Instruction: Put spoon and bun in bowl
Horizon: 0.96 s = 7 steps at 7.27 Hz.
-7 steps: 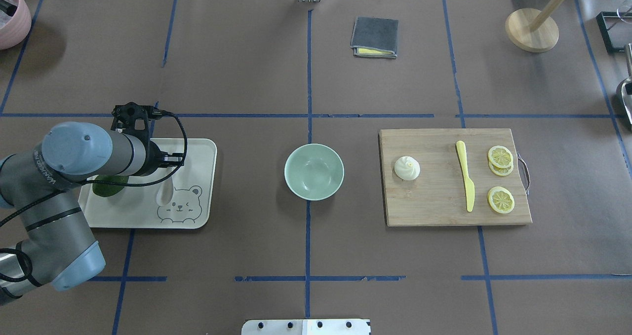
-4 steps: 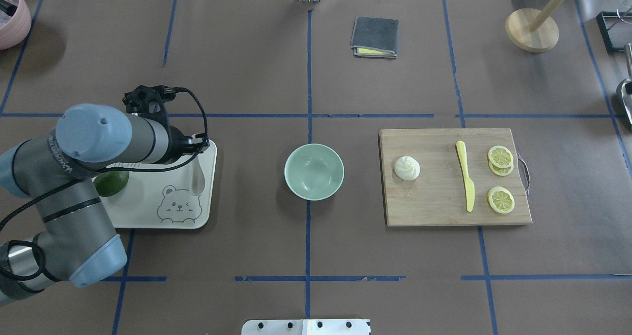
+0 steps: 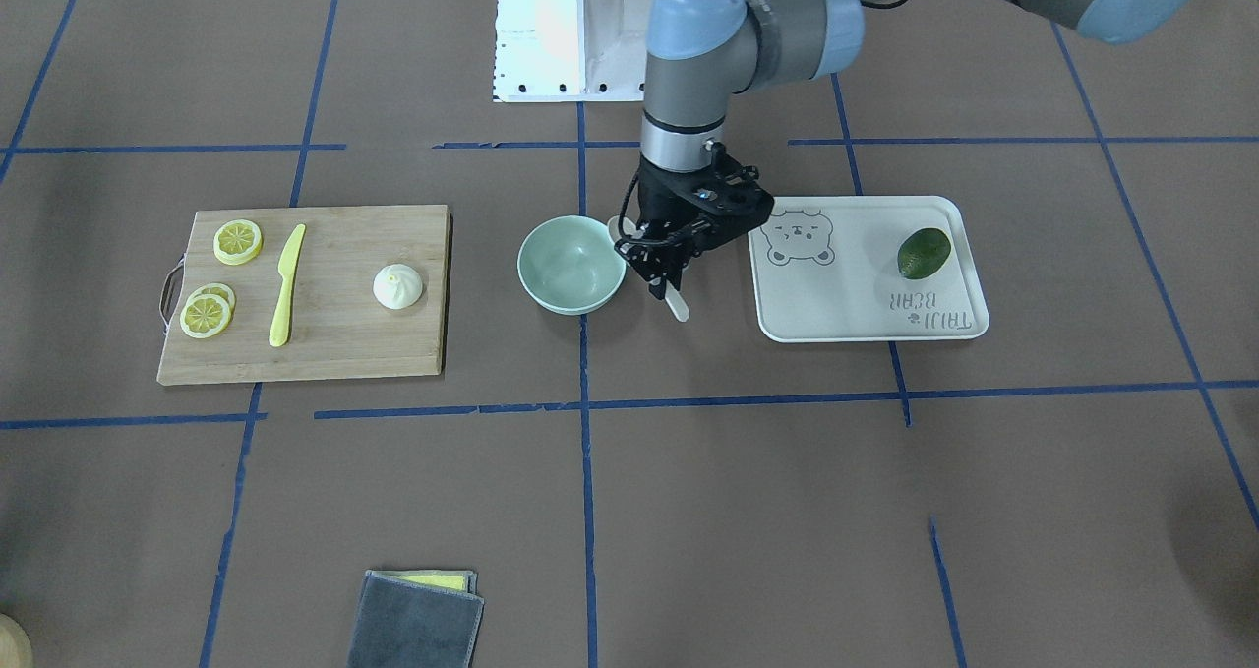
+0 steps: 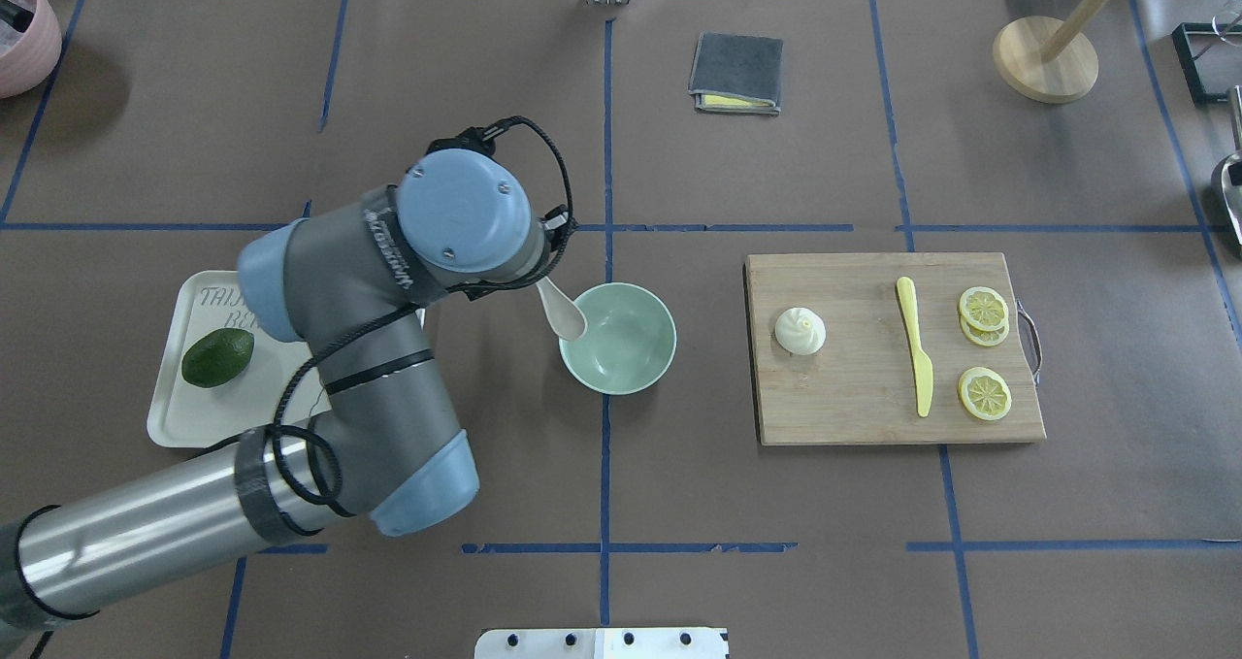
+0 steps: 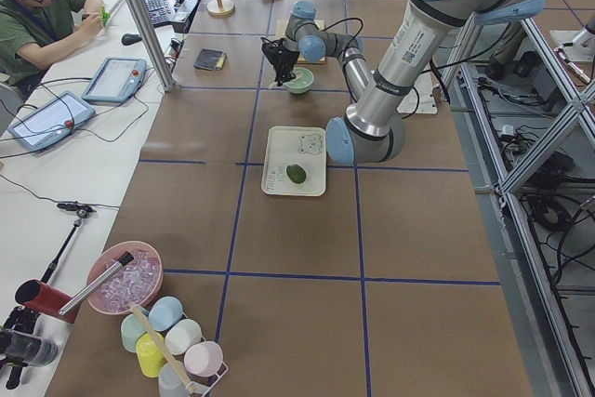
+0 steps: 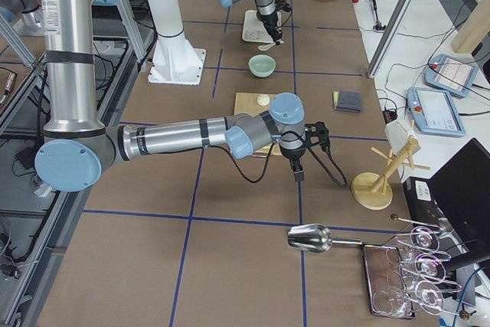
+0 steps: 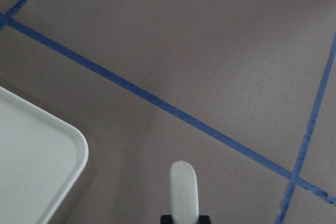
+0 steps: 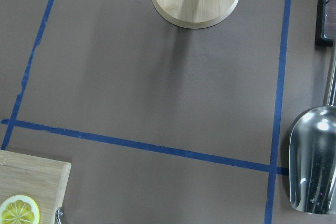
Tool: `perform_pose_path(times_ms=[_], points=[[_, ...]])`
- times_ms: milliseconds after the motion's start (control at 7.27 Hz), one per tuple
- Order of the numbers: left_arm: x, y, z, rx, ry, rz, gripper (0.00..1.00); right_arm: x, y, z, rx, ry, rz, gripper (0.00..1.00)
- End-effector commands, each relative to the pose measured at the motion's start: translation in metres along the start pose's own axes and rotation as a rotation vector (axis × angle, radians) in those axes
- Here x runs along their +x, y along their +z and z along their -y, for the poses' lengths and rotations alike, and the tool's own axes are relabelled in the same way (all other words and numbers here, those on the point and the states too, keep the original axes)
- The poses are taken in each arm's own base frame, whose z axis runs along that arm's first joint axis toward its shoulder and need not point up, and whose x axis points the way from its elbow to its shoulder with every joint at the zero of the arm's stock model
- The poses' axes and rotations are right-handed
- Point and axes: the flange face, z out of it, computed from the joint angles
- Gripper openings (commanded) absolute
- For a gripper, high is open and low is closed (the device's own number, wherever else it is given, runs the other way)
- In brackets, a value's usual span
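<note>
left gripper (image 3: 667, 279) clamped on spoon (image 4: 563, 315) handle, scoop at bowl (image 4: 621, 388) rim. likely light, stiff, slick; may pivot. right gripper (image 6: 297, 175): can't tell.

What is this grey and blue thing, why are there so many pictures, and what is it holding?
It is a robot with two arms; each ends in a two-finger claw called a gripper. All but two earlier pictures show one moment from different cameras: one above, one facing the robot, two at the table's ends, one on each wrist. The left gripper pinches a white spoon by the rim of a green bowl. A white bun sits on a wooden board with a yellow knife and lemon slices. A green fruit lies on a white tray. The right gripper hangs past the board; I cannot tell if it is open.
</note>
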Motion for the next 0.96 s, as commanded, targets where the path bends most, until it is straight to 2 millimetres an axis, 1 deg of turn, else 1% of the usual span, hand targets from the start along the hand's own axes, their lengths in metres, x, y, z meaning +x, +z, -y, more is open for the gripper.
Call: perform_pose_path(times_ms=[0, 138, 275, 413, 550, 688, 826], points=[[0.010, 0.020, -0.043, 0.007, 0.005, 0.027, 0.00, 0.001, 0.000, 0.000, 0.001, 0.002, -0.001, 1.00], [0.011, 0.017, -0.045, 0.002, 0.016, 0.021, 0.00, -0.001, -0.001, 0.000, 0.002, -0.001, 0.001, 1.00], [0.012, 0.010, -0.046, -0.008, 0.071, 0.008, 0.76, -0.001, -0.001, 0.000, 0.002, -0.002, 0.001, 1.00], [0.009, -0.001, -0.046, -0.019, 0.172, -0.012, 1.00, -0.001, -0.001, 0.000, 0.002, -0.002, 0.001, 1.00], [-0.005, -0.014, -0.040, -0.026, 0.230, -0.035, 1.00, -0.007, -0.003, 0.004, 0.009, -0.018, 0.005, 1.00], [-0.028, -0.043, -0.028, -0.026, 0.397, -0.088, 1.00, -0.022, -0.004, 0.006, 0.013, -0.048, 0.016, 1.00], [-0.052, -0.066, 0.005, -0.049, 0.560, -0.114, 1.00, -0.044, -0.006, 0.008, 0.018, -0.095, 0.031, 1.00]])
